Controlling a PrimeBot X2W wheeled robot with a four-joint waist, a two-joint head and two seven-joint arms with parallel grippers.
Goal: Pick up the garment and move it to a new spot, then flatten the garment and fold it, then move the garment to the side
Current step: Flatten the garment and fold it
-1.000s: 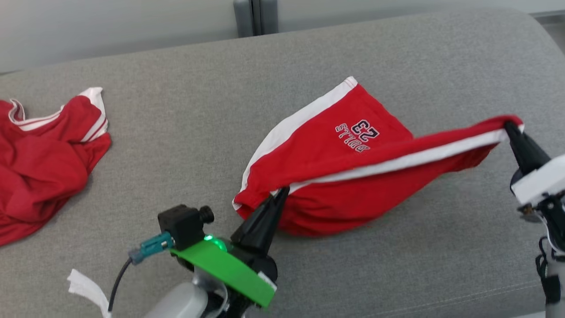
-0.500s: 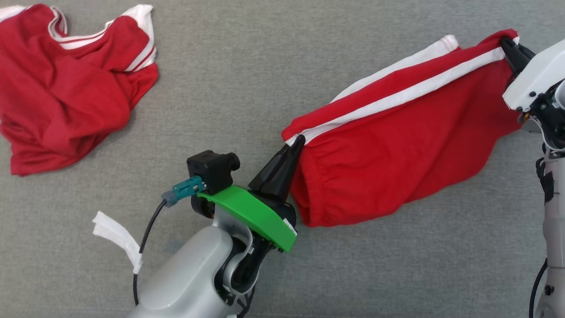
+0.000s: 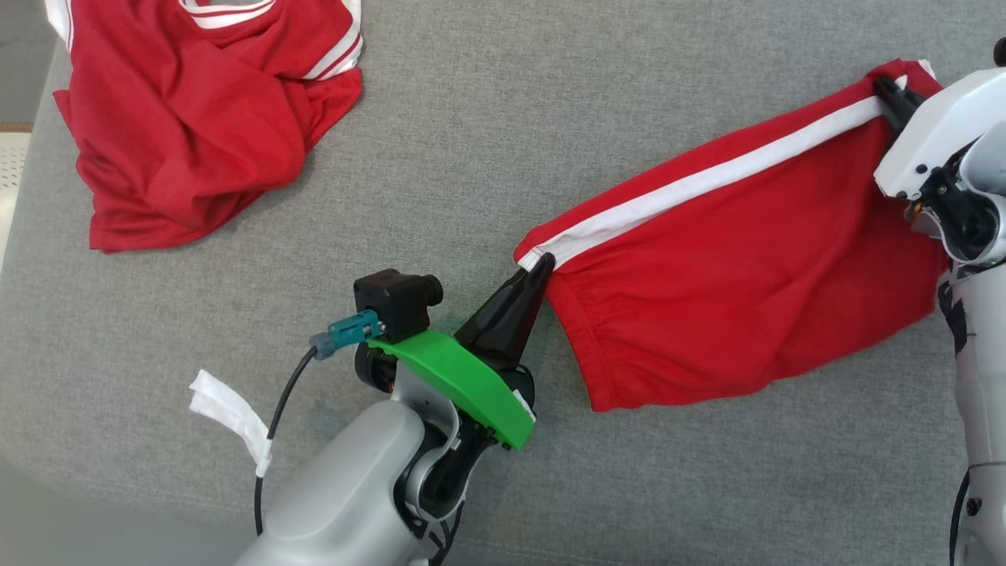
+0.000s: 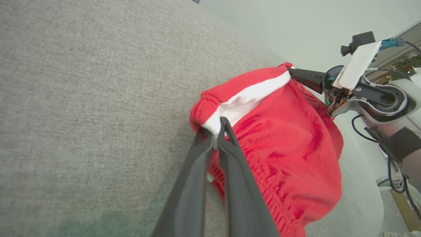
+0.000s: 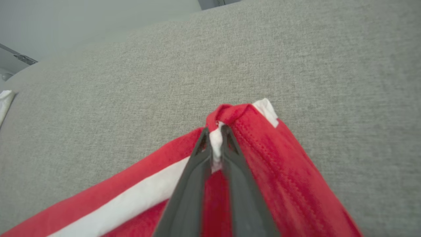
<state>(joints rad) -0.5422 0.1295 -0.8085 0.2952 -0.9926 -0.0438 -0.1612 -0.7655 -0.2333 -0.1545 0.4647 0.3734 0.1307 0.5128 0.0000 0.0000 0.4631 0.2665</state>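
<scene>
While both grippers pinch only tiny bits of cloth, the red shorts could slip out if they pull too hard. The left gripper is closed on one end of the white stripe, the right gripper on the other. The shorts lie stretched between them on the grey table. No words can be read on them

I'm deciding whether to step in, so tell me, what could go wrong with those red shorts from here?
The left tool and right tool each pinch just a sliver of striped edge on the red shorts; either corner could slip. The shorts already lie on the table between them, and they may stay creased.
</scene>
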